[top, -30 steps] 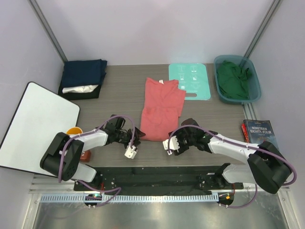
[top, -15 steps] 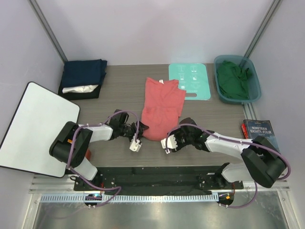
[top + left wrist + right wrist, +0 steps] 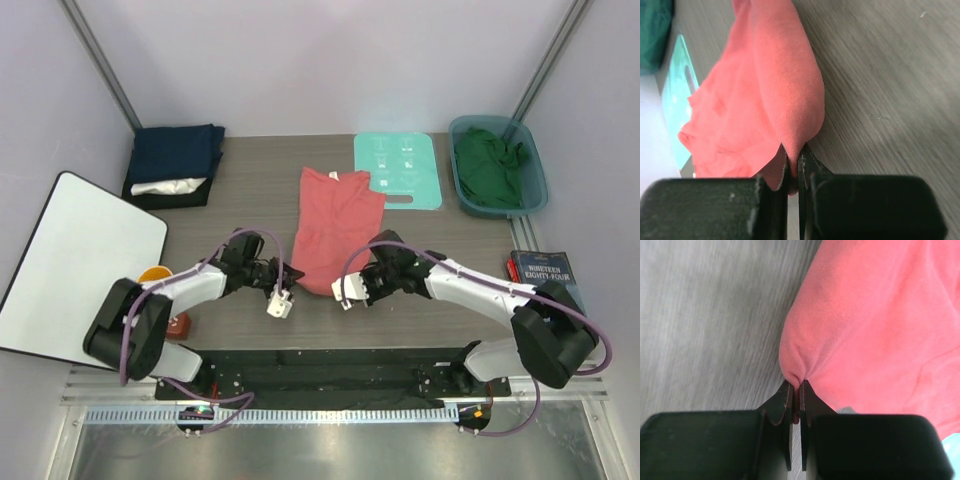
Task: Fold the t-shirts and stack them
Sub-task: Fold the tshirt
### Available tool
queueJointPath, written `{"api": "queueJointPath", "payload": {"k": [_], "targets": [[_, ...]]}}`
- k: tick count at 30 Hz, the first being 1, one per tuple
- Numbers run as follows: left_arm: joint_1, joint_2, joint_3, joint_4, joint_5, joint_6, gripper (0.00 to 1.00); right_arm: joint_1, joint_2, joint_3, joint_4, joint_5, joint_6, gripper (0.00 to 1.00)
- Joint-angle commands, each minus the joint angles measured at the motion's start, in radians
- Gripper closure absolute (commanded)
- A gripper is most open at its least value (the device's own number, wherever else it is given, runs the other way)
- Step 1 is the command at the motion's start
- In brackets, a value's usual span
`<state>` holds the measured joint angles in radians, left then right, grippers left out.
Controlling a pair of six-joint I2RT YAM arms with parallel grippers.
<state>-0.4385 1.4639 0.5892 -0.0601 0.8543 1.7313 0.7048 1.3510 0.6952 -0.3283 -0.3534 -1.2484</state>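
The coral-red t-shirt (image 3: 335, 220) lies lengthwise in the middle of the table, its near hem lifted a little. My left gripper (image 3: 291, 272) is shut on the hem's near left corner; in the left wrist view cloth (image 3: 775, 90) is pinched in the gripper (image 3: 794, 162). My right gripper (image 3: 366, 268) is shut on the near right corner; in the right wrist view a fold of the shirt (image 3: 865, 325) runs into the gripper (image 3: 796, 389). Folded navy blue (image 3: 178, 152) and white (image 3: 165, 186) t-shirts sit stacked at the back left. A dark green t-shirt (image 3: 488, 168) lies crumpled in a teal basin (image 3: 538, 178).
A mint-green board (image 3: 398, 170) lies just right of the coral shirt's collar. A large white board (image 3: 70, 260) covers the left side, with an orange object (image 3: 155, 274) at its near edge. A book (image 3: 545, 275) rests at the right, near the right arm.
Both grippers have gone from open to shut on the coral shirt's near hem corners. The hem is now lifted a little between them.
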Motion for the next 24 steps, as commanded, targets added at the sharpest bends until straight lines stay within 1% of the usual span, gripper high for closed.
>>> {"api": "queueJointPath", "payload": {"k": [1,2,3,4,5,6,8,9,10,12,14,17,18,21,24], "targets": [[-0.002,-0.199,0.027,-0.307,0.104,-0.012,1.00,0.004,-0.018,0.151,-0.349,-0.125,-0.002,0.99],[-0.002,-0.238,0.035,-0.434,0.118,-0.006,1.00,0.002,-0.023,0.191,-0.401,-0.160,-0.019,0.99],[-0.002,-0.272,0.056,-0.505,0.146,0.025,1.00,0.004,-0.030,0.208,-0.502,-0.174,-0.031,0.99],[-0.002,-0.336,0.069,-0.567,0.156,0.034,1.00,0.004,-0.038,0.228,-0.549,-0.186,-0.057,0.99],[-0.002,-0.362,0.081,-0.677,0.169,0.040,1.00,0.004,-0.044,0.269,-0.592,-0.203,-0.060,0.99],[-0.002,-0.387,0.108,-0.723,0.193,0.043,1.00,0.004,-0.047,0.291,-0.664,-0.213,-0.063,0.99],[-0.002,-0.453,0.147,-0.837,0.216,0.043,1.00,0.004,-0.059,0.358,-0.725,-0.225,-0.063,0.99],[-0.002,-0.473,0.158,-0.866,0.236,0.048,1.00,0.004,-0.064,0.383,-0.774,-0.240,-0.060,0.99],[-0.002,-0.506,0.167,-0.906,0.248,0.036,1.00,0.004,-0.073,0.406,-0.793,-0.246,-0.053,0.99],[-0.002,-0.542,0.184,-0.935,0.268,0.031,1.00,0.005,-0.085,0.472,-0.830,-0.262,-0.028,0.99],[-0.002,-0.591,0.181,-0.952,0.281,0.024,1.00,0.007,-0.105,0.521,-0.825,-0.262,0.006,0.99],[-0.002,-0.631,0.158,-0.913,0.269,-0.030,1.00,0.009,-0.124,0.540,-0.724,-0.227,0.055,0.99],[-0.002,-0.652,0.152,-0.900,0.269,-0.047,1.00,0.009,-0.124,0.538,-0.657,-0.213,0.070,0.99],[-0.002,-0.681,0.127,-0.874,0.258,-0.075,1.00,0.012,-0.098,0.517,-0.547,-0.164,0.067,0.99],[-0.002,-0.695,0.103,-0.856,0.224,-0.098,1.00,0.015,-0.050,0.512,-0.494,-0.145,0.050,0.99]]}}
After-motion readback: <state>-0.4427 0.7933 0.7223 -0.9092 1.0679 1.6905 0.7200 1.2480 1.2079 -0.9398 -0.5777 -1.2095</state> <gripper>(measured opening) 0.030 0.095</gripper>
